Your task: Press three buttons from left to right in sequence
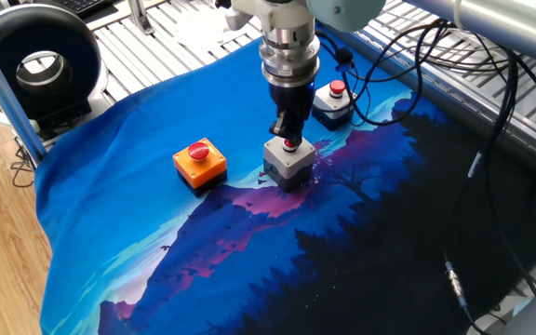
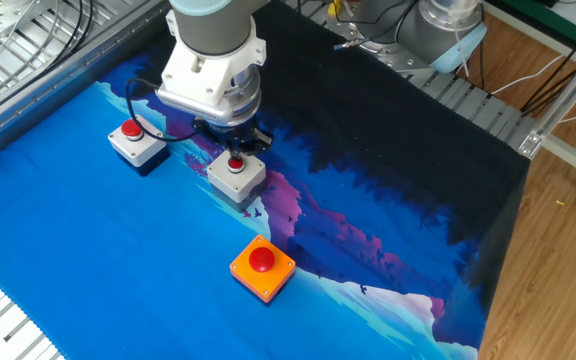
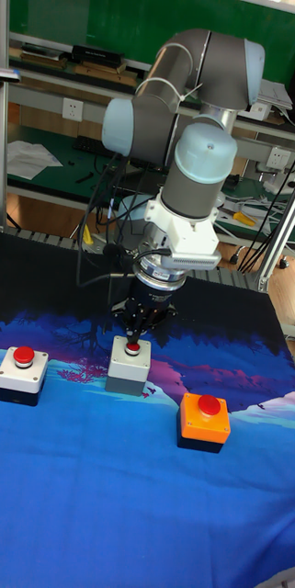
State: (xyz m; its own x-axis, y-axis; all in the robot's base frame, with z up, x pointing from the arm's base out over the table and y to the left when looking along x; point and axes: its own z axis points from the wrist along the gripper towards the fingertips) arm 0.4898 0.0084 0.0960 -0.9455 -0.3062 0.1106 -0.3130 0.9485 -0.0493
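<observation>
Three button boxes stand in a row on the blue cloth. The orange box is at one end. At the other end is the white box on its dark base. The grey box sits between them. My gripper points straight down over the grey box. Its fingers are shut together, and their tips rest on that box's red button, which they partly hide.
A black ring-shaped device stands past the cloth's corner. Black cables loop across the slatted metal table behind the white box. A metal frame post runs along the cloth's far side, next to a wooden floor.
</observation>
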